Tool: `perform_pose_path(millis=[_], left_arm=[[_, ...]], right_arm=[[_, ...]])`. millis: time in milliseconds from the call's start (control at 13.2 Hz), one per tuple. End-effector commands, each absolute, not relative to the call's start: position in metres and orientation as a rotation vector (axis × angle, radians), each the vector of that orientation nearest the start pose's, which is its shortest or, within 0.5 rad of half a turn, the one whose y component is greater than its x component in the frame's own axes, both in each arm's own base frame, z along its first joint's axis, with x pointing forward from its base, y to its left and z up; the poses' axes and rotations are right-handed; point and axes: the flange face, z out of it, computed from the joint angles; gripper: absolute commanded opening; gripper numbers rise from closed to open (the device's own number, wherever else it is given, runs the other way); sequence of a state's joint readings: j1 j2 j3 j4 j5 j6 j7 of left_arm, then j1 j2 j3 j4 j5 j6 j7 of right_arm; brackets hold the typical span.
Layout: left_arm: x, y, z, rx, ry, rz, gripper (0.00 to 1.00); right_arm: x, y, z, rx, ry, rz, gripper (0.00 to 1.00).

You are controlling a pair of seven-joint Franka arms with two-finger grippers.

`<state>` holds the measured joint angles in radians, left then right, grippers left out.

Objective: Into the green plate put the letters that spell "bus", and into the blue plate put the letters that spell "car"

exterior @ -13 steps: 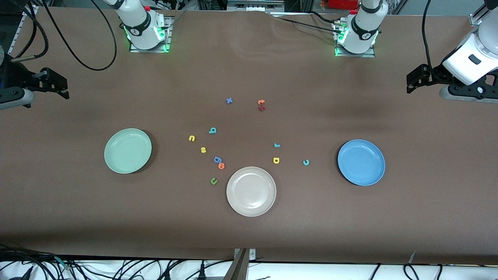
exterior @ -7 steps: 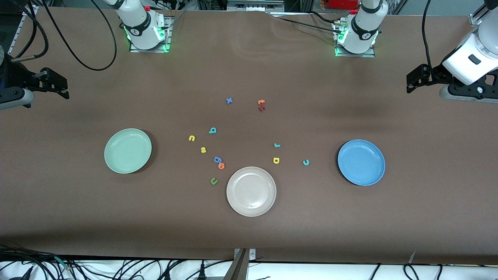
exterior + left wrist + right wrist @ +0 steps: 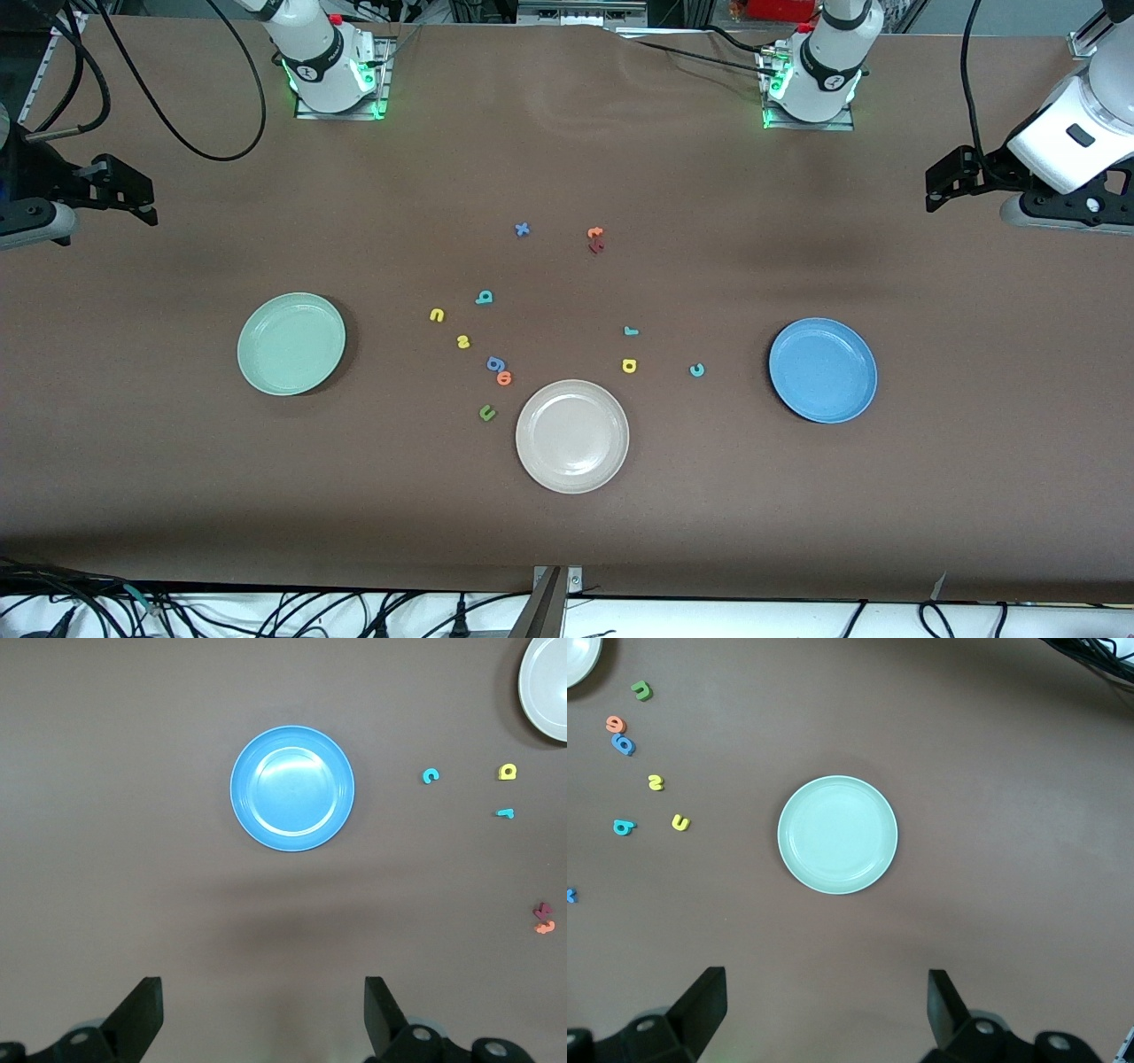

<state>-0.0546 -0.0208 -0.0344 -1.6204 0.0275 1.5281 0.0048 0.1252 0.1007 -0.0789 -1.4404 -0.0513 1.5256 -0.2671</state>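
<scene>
The green plate (image 3: 291,344) lies toward the right arm's end, the blue plate (image 3: 823,370) toward the left arm's end. Between them lie the teal b (image 3: 484,298), yellow u (image 3: 437,315) and yellow s (image 3: 462,342), then the teal r (image 3: 631,331), yellow a (image 3: 629,365) and teal c (image 3: 697,370). My left gripper (image 3: 941,188) hangs open and empty high over its end of the table, looking down on the blue plate (image 3: 292,788). My right gripper (image 3: 137,197) hangs open and empty over its own end, looking down on the green plate (image 3: 837,835).
A beige plate (image 3: 572,436) sits nearest the front camera. A blue g (image 3: 495,363), orange e (image 3: 505,378) and dark green u (image 3: 486,412) lie beside it. A blue x (image 3: 522,229), an orange letter (image 3: 595,233) and a red letter (image 3: 596,247) lie nearer the bases.
</scene>
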Motion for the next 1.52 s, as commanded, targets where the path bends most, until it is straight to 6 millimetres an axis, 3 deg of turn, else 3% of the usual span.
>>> perform_pose_path(millis=[0, 910, 1213, 1440], left_arm=[[0.536, -0.046, 0.617, -3.112, 0.174, 0.109, 1.00], [0.539, -0.049, 0.613, -3.115, 0.157, 0.104, 1.00], [0.560, -0.065, 0.570, -3.233, 0.184, 0.243, 1.00], [0.580, -0.112, 0.524, -3.219, 0.279, 0.293, 1.00]], right_arm=[[0.585, 0.026, 0.630, -3.157, -0.485, 0.021, 1.00], [0.585, 0.026, 0.630, -3.157, -0.485, 0.021, 1.00], [0.585, 0.026, 0.630, -3.157, -0.485, 0.021, 1.00], [0.585, 0.025, 0.629, -3.157, -0.483, 0.023, 1.00]])
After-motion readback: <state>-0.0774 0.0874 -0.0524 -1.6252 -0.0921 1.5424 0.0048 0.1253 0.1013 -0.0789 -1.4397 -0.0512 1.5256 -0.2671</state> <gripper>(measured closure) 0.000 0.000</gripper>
